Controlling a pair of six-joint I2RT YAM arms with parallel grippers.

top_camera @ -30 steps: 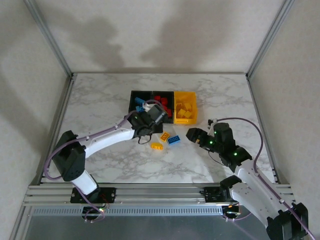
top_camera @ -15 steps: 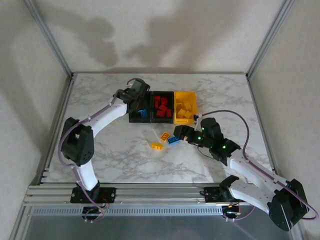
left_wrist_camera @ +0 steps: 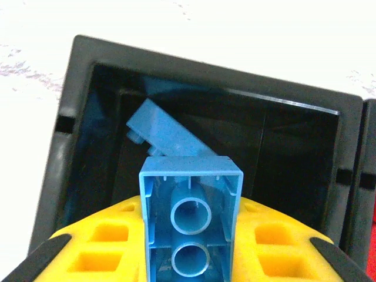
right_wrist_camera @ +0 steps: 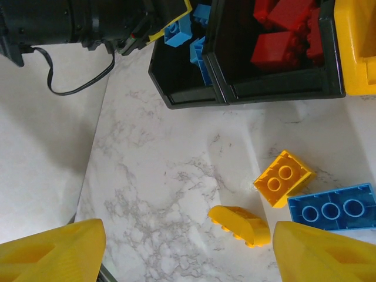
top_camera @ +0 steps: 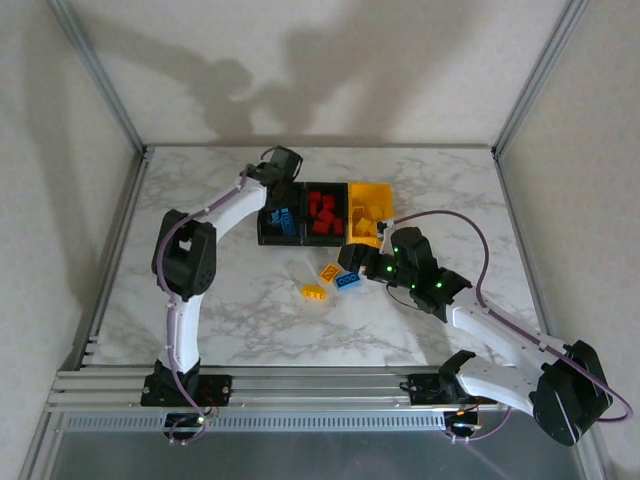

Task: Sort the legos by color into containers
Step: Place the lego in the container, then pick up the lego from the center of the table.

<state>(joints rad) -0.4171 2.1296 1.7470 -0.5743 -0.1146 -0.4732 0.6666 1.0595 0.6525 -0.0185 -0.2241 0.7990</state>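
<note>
The left wrist view shows the left end effector [left_wrist_camera: 191, 247] clamped on a blue lego [left_wrist_camera: 191, 205]. Its hollow underside faces the camera, and it hangs over the left black container [left_wrist_camera: 82, 88], where a second blue lego [left_wrist_camera: 167, 138] lies tilted. In the right wrist view, the right end effector [right_wrist_camera: 188, 252] has its fingers spread apart over the table [right_wrist_camera: 153, 194]. Three loose pieces lie near: a yellow two-stud lego [right_wrist_camera: 284, 178], a yellow sloped lego [right_wrist_camera: 239, 225] and a blue studded lego [right_wrist_camera: 332, 213]. Red legos [right_wrist_camera: 276, 44] lie in the middle black container [right_wrist_camera: 282, 91]. The top view shows the yellow container [top_camera: 390, 215] ending the row on the right.
</note>
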